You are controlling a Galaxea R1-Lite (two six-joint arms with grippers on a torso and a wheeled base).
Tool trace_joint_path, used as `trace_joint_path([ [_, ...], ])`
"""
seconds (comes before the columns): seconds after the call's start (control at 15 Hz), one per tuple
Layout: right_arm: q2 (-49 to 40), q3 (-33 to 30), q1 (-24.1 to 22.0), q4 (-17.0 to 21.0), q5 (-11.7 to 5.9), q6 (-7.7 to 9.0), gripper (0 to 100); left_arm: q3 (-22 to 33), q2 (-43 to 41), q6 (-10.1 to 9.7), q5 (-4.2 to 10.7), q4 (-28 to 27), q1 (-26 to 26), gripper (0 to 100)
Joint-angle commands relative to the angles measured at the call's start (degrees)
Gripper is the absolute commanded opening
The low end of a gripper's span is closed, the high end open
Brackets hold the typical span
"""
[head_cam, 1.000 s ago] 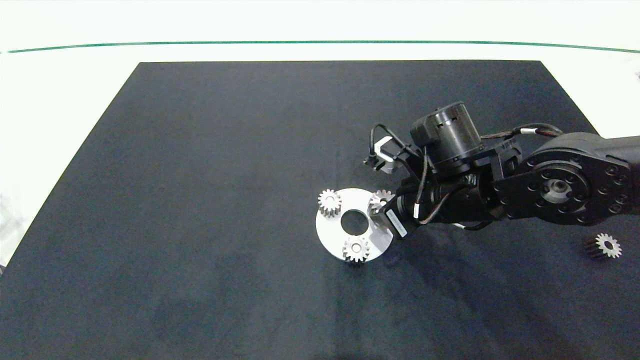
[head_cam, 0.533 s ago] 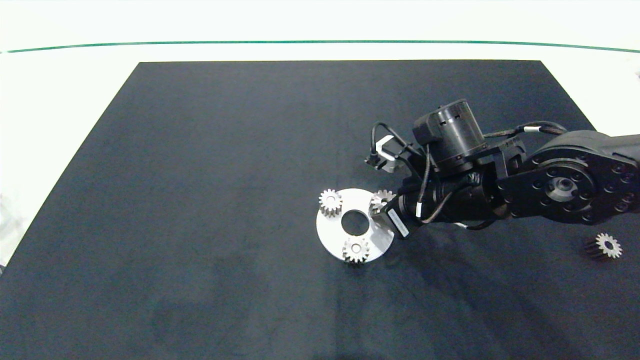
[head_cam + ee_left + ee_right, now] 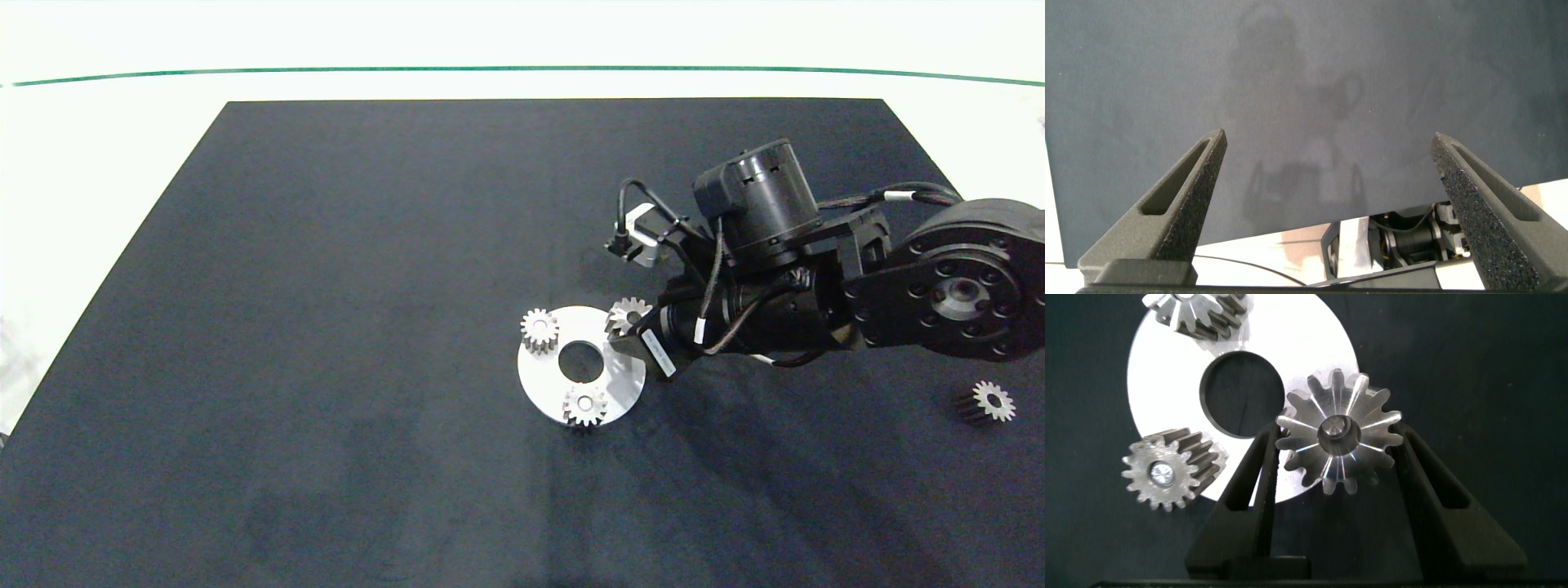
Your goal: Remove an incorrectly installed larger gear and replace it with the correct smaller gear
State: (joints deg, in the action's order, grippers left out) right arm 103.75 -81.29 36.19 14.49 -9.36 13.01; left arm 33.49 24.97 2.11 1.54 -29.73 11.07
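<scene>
Right now, right gripper (image 3: pixel 1337 453): fingers clamped on the larger gear (image 3: pixel 1339 430).
Gear bore: faces up, over the white disc (image 3: pixel 1315 343).
Left gripper (image 3: pixel 1331 175): spread wide, empty.

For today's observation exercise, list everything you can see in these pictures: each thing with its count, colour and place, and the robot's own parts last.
Larger gear: one, silver, between the right gripper's fingers at the disc's right edge, with a pin showing in its bore.
Smaller gear: one, silver, lying alone on the mat near its right edge.
Other small gears: two, silver, on the disc, one at its far left, one at its near edge.
Disc: one, white, with a round centre hole, on the mat right of centre.
Mat: one, black, covering the white table.
Right gripper: dark, shut on the larger gear.
Left gripper: dark, open, over bare mat.
</scene>
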Motion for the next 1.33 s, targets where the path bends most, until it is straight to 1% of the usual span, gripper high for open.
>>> trace_joint_path([
  [0.07,-2.7,0.3,-0.6,0.2,-0.04,0.00,34,0.0,0.1,0.00,0.05,-0.2,-0.1,100],
  [0.27,-3.1,0.3,-4.7,0.2,0.05,-0.09,34,0.0,0.0,-0.09,0.05,-0.1,-0.1,100],
  [0.33,-3.0,0.3,-6.7,0.2,0.13,-0.18,34,0.0,-0.1,-0.53,0.13,-0.1,-0.1,100],
  [0.4,-2.9,0.4,-8.2,0.2,0.13,-0.44,34,0.0,-0.4,-0.53,0.13,-0.1,-0.1,100],
  [0.47,-2.8,0.3,-9.7,0.2,0.40,-0.88,34,0.0,-0.4,-0.53,0.13,-0.1,-0.1,100],
  [0.67,-2.3,0.3,-13.3,0.1,2.33,-1.05,34,0.0,-0.4,-0.53,0.13,-0.2,-0.1,100],
  [0.8,-1.6,0.2,-14.1,0.1,2.68,-1.05,34,0.0,-0.4,-0.53,0.13,-0.2,-0.1,100],
  [1.0,-0.3,0.7,-14.0,0.1,2.77,-2.28,34,-0.4,-0.4,-0.53,0.13,-0.2,-0.1,100],
  [1.33,0.8,0.6,-13.8,-0.2,2.77,-2.37,34,-1.1,-0.4,-0.61,0.13,-0.2,-0.1,100],
])
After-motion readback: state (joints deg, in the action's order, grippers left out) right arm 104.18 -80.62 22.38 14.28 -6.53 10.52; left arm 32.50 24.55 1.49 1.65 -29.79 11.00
